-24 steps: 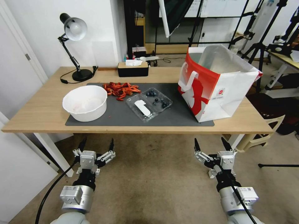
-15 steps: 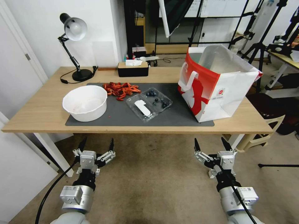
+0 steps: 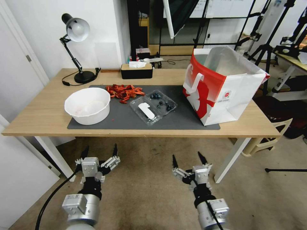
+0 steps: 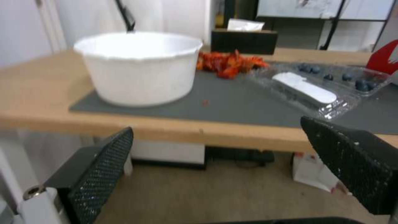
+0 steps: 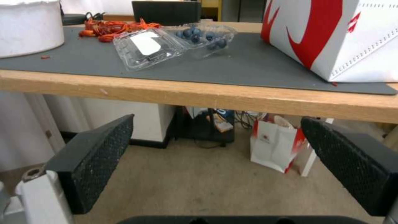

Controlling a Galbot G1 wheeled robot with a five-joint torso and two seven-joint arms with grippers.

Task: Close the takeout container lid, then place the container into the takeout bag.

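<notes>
Holding both arms below the counter [image 3: 38, 121] edge with jaws spread and empty, I see the takeout container [image 3: 153, 107] lying open on the grey mat [image 3: 182, 119], diagonal, ahead of my right gripper [image 3: 186, 160], nearer than the left gripper [image 3: 99, 152].

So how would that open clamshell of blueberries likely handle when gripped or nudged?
The takeout container looks like thin clear plastic, so probably light and flexible under squeeze. Its lid lies open flat, likely flapping if lifted. The loose blueberries could roll or spill.
</notes>
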